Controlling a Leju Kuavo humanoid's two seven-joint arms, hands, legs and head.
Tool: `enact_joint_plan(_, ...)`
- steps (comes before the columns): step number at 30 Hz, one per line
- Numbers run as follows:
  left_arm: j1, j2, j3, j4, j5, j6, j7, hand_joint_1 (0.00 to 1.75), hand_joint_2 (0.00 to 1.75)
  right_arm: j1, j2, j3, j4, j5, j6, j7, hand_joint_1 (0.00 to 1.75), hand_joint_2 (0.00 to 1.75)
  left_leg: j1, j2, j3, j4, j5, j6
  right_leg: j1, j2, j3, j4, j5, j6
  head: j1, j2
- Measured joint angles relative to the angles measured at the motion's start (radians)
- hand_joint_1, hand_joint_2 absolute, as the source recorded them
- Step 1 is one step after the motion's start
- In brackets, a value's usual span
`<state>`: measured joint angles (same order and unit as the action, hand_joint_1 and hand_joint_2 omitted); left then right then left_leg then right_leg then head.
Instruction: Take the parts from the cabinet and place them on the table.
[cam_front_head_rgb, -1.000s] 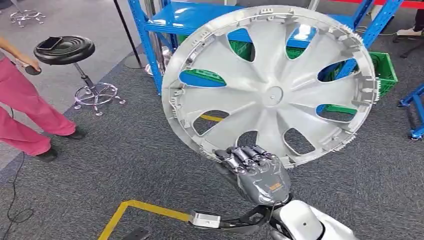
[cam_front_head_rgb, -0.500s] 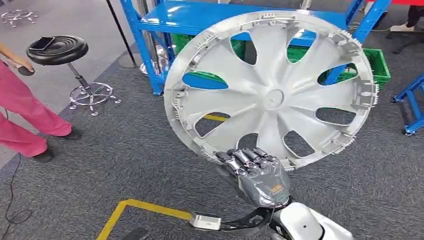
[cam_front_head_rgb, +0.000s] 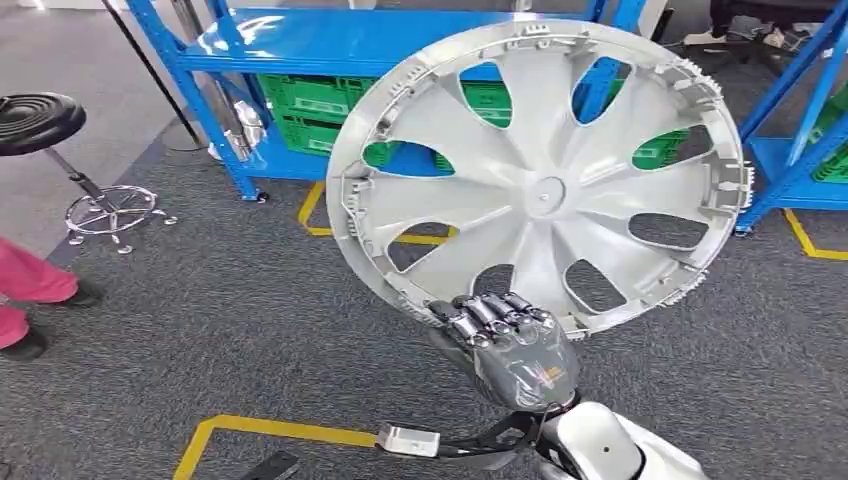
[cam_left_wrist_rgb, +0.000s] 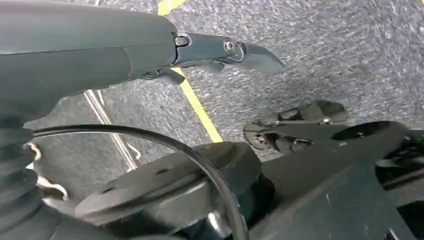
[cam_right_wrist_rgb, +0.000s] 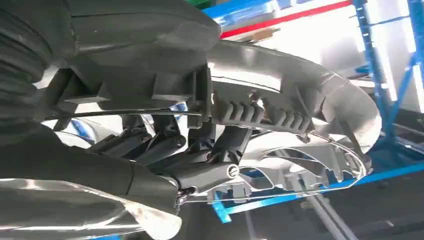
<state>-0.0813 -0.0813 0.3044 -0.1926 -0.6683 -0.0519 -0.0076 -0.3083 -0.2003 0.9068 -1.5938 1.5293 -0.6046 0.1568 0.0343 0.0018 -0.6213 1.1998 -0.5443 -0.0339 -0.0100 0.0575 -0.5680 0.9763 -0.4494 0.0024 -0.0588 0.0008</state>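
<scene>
A large silver wheel cover (cam_front_head_rgb: 540, 190) with several spoke openings stands upright in front of me in the head view. My right hand (cam_front_head_rgb: 515, 350) grips its lower rim from below, fingers curled over the edge. The right wrist view shows the ribbed rim of the wheel cover (cam_right_wrist_rgb: 310, 115) close up, with my dark fingers (cam_right_wrist_rgb: 165, 145) hooked around it. My left hand (cam_left_wrist_rgb: 150, 55) hangs over the grey carpet, its thumb stretched out and nothing in it.
A blue shelving rack (cam_front_head_rgb: 330, 40) with green crates (cam_front_head_rgb: 300, 100) stands ahead, and another blue rack (cam_front_head_rgb: 800, 150) stands to the right. A black stool (cam_front_head_rgb: 40, 120) and a person's pink trouser leg (cam_front_head_rgb: 30, 285) are at the left. Yellow tape (cam_front_head_rgb: 270, 430) marks the carpet.
The whole picture has shifted left, so the camera has turned right: rack, stool and person slid left. The wheel cover stays the same in my right hand.
</scene>
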Motion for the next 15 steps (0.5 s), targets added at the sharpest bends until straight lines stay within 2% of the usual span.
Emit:
enact_joint_plan(1,0.001,0.000,0.000,0.000,-0.001,0.000,0.000,0.00,1.75,0.000,0.000,0.000,0.000,0.000,0.000,0.000,1.75,1.75,0.003,-0.011,0.047,-0.091,0.040,0.000,-0.001,0.013,-0.002,0.006,-0.001,0.002,0.000,0.000)
enact_joint_plan(2,0.006,0.000,0.000,0.000,-0.002,0.000,0.003,0.00,1.75,-0.002,0.001,0.000,0.000,0.000,0.000,0.000,1.75,1.75,0.010,-0.050,0.086,-0.173,0.055,-0.002,-0.002,0.024,-0.009,0.016,-0.004,0.008,0.000,0.000)
enact_joint_plan(3,0.008,-0.002,0.000,0.000,-0.002,0.000,0.003,0.00,1.75,-0.005,0.001,0.000,0.000,0.001,-0.001,0.000,1.75,1.75,0.010,-0.080,0.093,-0.191,0.038,-0.004,0.005,0.035,-0.022,0.028,-0.004,0.017,0.000,0.000)
enact_joint_plan(6,0.007,-0.005,0.000,0.000,-0.002,0.000,0.003,0.00,1.75,-0.002,0.002,0.000,0.000,0.001,-0.003,-0.002,1.75,1.75,-0.002,-0.057,0.080,-0.180,0.043,0.012,-0.008,0.062,-0.038,0.023,0.011,0.037,0.003,0.000)
enact_joint_plan(7,0.006,-0.007,0.000,0.000,-0.002,0.000,0.003,0.00,1.75,-0.002,0.002,0.000,0.000,0.001,-0.003,-0.002,1.75,1.75,-0.001,-0.046,0.080,-0.184,0.049,0.023,-0.010,0.069,-0.043,0.022,0.013,0.044,0.004,0.000)
enact_joint_plan(8,0.005,-0.008,0.000,0.000,-0.003,0.000,0.003,0.00,1.75,-0.002,0.002,0.000,0.000,0.001,-0.003,-0.002,1.75,1.75,-0.001,-0.030,0.080,-0.189,0.055,0.032,-0.008,0.015,-0.058,0.038,-0.002,0.044,0.003,0.000)
enact_joint_plan(9,0.006,-0.008,0.000,0.000,-0.003,0.000,0.003,0.00,1.75,-0.005,0.002,0.000,0.000,0.001,-0.003,-0.002,1.75,1.75,-0.004,-0.022,0.077,-0.189,0.056,0.041,-0.004,-0.029,-0.081,0.086,-0.035,0.045,0.010,0.000)
enact_joint_plan(10,0.007,-0.007,0.000,0.000,-0.003,0.000,0.003,0.00,1.75,-0.006,0.002,0.000,0.000,0.001,-0.003,-0.002,1.75,1.75,-0.008,-0.010,0.074,-0.189,0.057,0.045,-0.005,-0.044,-0.116,0.161,-0.074,0.046,0.010,0.000)
enact_joint_plan(11,0.009,-0.007,0.000,0.000,-0.003,0.000,0.003,0.00,1.75,-0.005,0.002,0.000,0.000,0.002,-0.003,-0.002,1.75,1.75,-0.012,0.004,0.072,-0.189,0.057,0.047,-0.005,-0.050,-0.157,0.251,-0.113,0.046,0.010,0.000)
enact_joint_plan(12,0.010,-0.007,0.000,0.000,-0.003,0.000,0.003,0.00,1.75,-0.004,0.002,0.000,0.000,0.002,-0.003,-0.002,1.75,1.75,-0.015,0.018,0.070,-0.188,0.057,0.047,-0.005,-0.051,-0.190,0.323,-0.138,0.046,0.010,0.000)
enact_joint_plan(13,0.010,-0.006,0.000,0.000,-0.003,0.000,0.003,0.00,1.75,-0.003,0.002,0.000,0.001,0.002,-0.003,-0.003,1.75,1.75,-0.018,0.031,0.070,-0.188,0.057,0.047,-0.005,-0.051,-0.203,0.356,-0.141,0.045,0.010,0.000)
enact_joint_plan(14,0.009,-0.006,0.000,0.000,-0.003,0.000,0.003,0.00,1.75,-0.002,0.002,0.000,0.002,0.002,-0.003,-0.003,1.75,1.75,-0.020,0.043,0.070,-0.188,0.056,0.048,-0.004,-0.052,-0.189,0.336,-0.120,0.042,0.010,0.000)
enact_joint_plan(15,0.009,-0.006,0.000,0.000,-0.003,0.000,0.003,0.00,1.75,-0.002,0.002,0.000,0.002,0.002,-0.003,-0.003,1.75,1.75,-0.022,0.055,0.071,-0.188,0.055,0.049,-0.002,-0.055,-0.151,0.270,-0.084,0.038,0.010,0.000)
